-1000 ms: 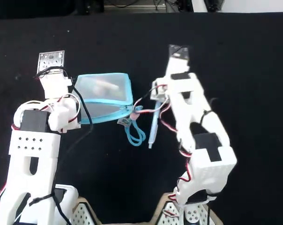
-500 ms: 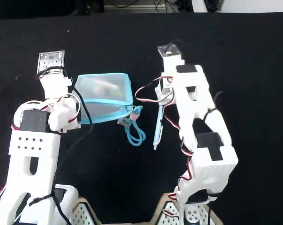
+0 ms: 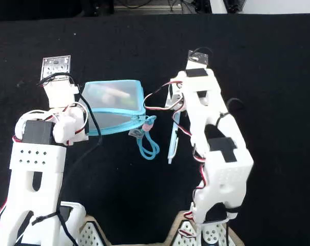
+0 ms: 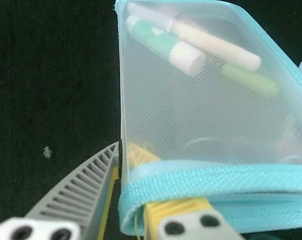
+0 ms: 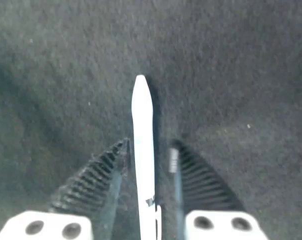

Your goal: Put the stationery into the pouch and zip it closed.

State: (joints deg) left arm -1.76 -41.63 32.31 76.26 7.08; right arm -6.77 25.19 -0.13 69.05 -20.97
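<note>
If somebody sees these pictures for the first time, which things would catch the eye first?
First the turquoise mesh pouch, left of centre in the high view, with a green and white marker showing through it; the left gripper pinches its corner. Next the white pen, to the pouch's right, at the right gripper.

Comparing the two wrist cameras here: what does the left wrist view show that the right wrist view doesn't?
Left wrist view, not the right: the mesh pouch with a green marker and a white stick inside, its edge pinched in the left jaws. Right wrist view: a white pen between the right jaws; the left shows only its tip. Both: the black table surface.
</note>
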